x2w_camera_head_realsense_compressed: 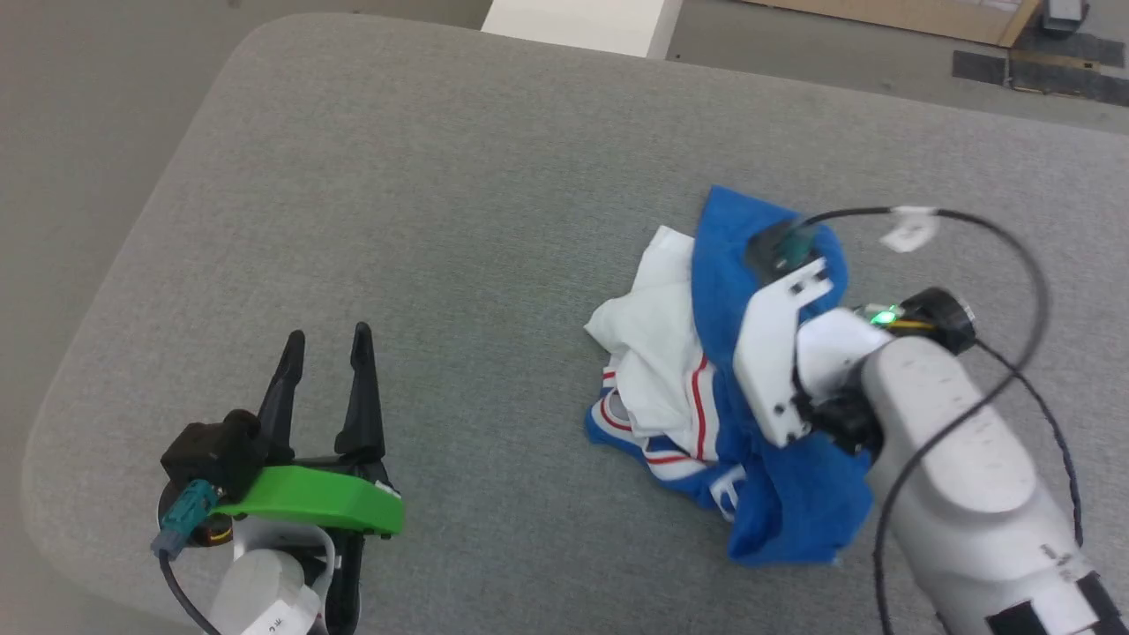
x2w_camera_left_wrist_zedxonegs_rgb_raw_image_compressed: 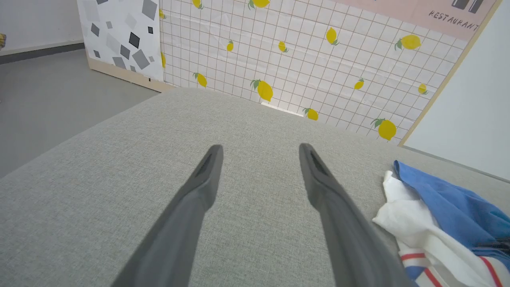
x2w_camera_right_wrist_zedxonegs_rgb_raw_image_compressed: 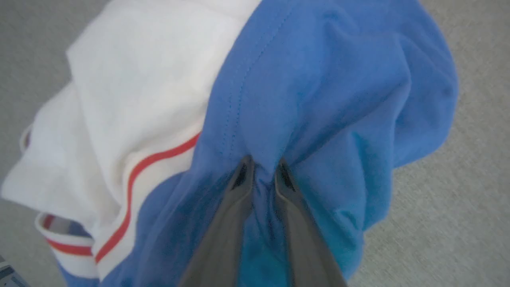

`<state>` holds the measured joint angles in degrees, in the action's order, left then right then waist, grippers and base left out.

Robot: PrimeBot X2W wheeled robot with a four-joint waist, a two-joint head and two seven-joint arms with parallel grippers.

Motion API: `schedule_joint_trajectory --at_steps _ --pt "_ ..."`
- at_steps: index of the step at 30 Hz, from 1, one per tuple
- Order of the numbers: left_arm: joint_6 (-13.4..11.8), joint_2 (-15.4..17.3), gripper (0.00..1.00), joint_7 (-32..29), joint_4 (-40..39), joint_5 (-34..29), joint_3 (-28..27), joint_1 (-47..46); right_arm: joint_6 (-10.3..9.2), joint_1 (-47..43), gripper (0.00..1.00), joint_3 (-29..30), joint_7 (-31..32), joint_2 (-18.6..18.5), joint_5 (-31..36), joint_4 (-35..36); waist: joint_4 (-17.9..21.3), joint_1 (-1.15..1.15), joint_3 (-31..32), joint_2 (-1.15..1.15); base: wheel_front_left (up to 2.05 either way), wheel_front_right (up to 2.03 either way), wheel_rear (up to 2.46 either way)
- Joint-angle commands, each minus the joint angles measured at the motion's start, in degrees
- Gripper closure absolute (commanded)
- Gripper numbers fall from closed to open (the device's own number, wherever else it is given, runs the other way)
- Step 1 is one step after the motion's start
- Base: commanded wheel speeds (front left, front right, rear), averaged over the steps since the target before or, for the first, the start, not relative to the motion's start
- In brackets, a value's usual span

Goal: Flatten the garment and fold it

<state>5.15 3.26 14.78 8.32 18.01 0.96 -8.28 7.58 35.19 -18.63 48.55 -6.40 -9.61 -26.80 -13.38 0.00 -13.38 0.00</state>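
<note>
The garment lies crumpled on the right part of the grey table, royal blue with white sleeves and red-and-white trim. In the right wrist view my right gripper is shut on a pinched fold of the blue cloth of the garment. From the head camera, that arm's white wrist covers the middle of the heap and the fingertips are hidden. My left gripper rests open at the lower left, well apart from the cloth, and its fingers have only table between them. The garment shows at that view's right edge.
The grey cloth-covered table has a rounded edge at left and front, with floor beyond. A white block stands past the far edge. A lemon-patterned wall panel rises behind the table. A black cable loops over my right arm.
</note>
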Motion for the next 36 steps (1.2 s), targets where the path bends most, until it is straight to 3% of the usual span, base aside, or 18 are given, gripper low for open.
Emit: schedule_joint_trajectory --at_steps 1,8,12,16,17,18,24,27,31,36 --pt "0.42 -0.34 0.0 0.21 0.03 -1.05 -0.21 -0.42 -0.09 -0.29 1.0 1.6 -2.45 -0.59 -1.07 0.85 1.57 0.0 1.13 0.0 0.0 0.0 0.0" --pt "0.57 -0.36 0.0 0.21 0.2 -0.87 -0.79 0.35 -0.09 -5.4 1.0 18.55 -12.78 -0.99 -3.32 8.6 5.2 0.0 4.21 0.0 0.0 0.0 0.0" --pt "0.57 -0.37 0.0 0.21 0.24 -1.17 -0.69 0.88 -0.09 -12.48 1.0 29.93 -12.42 -1.2 -1.34 12.02 6.61 0.0 5.15 0.0 0.0 0.0 0.0" --pt "0.55 -0.37 0.0 0.21 0.24 -1.19 -1.0 1.37 -0.09 -18.74 0.98 35.46 -11.16 0.09 -0.26 13.76 7.73 0.0 5.47 0.0 0.0 0.0 0.0" --pt "0.56 -0.37 0.0 0.21 0.24 -1.21 -1.07 1.48 -0.09 -19.51 0.34 36.33 -11.2 0.65 -0.65 14.25 7.91 0.0 5.5 0.0 0.0 0.0 0.0" --pt "0.6 -0.37 0.0 0.21 0.29 -1.27 -1.05 1.6 -0.09 -20.21 0.0 37.01 -12.07 1.19 -0.97 15.23 8.03 0.0 5.55 0.0 0.0 0.0 0.0" --pt "0.65 -0.37 0.0 0.21 0.33 -1.21 -1.14 2.38 -0.09 -24.73 0.0 42.65 -23.76 3.36 -3.5 22.23 8.35 0.0 6.22 0.0 0.0 0.0 0.0" --pt "0.48 -0.38 0.0 0.21 0.44 -0.97 -0.82 2.69 -0.09 -29.13 0.0 44.03 -28.74 3.48 -7.51 22.41 8.26 0.0 6.59 0.0 0.0 0.0 0.0" --pt "0.01 -0.38 0.0 0.22 0.81 0.68 -0.54 3.38 -0.09 -34.17 0.0 43.13 -34.58 3.5 -12.12 19.59 9.38 0.0 6.98 0.0 0.0 0.0 0.0" --pt "0.27 -0.38 0.0 -2.17 3.82 3.6 2.35 -0.06 -0.09 -34.41 0.0 40.09 -37.46 3.51 -12.85 17.63 12.12 0.0 6.18 0.0 0.0 0.0 0.0"
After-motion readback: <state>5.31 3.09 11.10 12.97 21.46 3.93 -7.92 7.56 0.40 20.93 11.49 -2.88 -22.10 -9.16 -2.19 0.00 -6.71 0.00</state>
